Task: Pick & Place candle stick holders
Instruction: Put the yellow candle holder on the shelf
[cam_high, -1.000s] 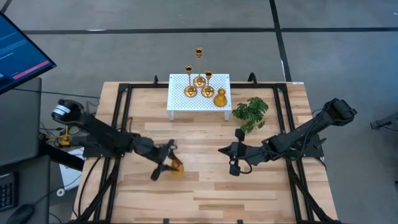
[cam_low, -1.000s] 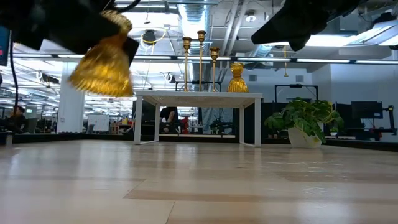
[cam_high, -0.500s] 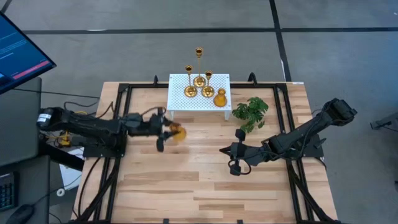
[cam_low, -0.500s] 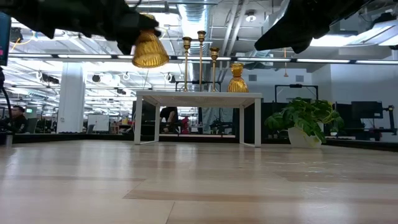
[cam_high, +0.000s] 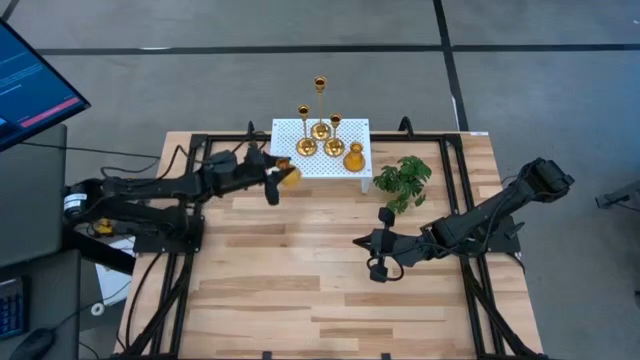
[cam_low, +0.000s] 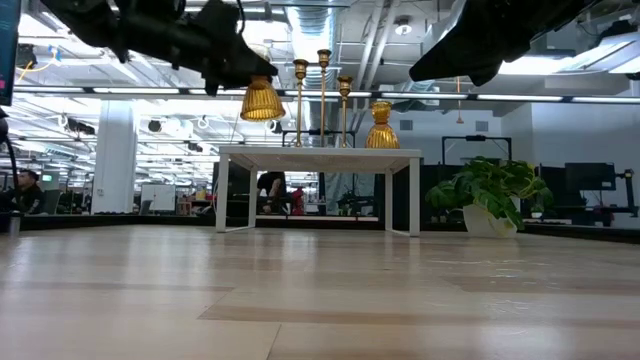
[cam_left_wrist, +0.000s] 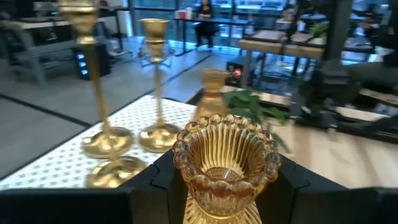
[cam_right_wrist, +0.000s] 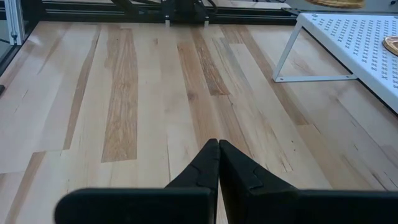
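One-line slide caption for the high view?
Left gripper carries a gold holder to the white stand's edge; right gripper waits shut.

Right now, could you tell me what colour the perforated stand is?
White; the perforated stand shows best in the high view.

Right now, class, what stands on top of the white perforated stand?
Four gold candle stick holders stand on the white stand. The left gripper carries a fifth at its edge, hiding that corner.

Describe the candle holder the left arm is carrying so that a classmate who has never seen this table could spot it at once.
Find the white perforated stand at the table's far edge. At its left end, the left claw holds a short, ribbed gold candle holder in the air. Its four gold neighbours stand on the stand; this one alone is gripped.
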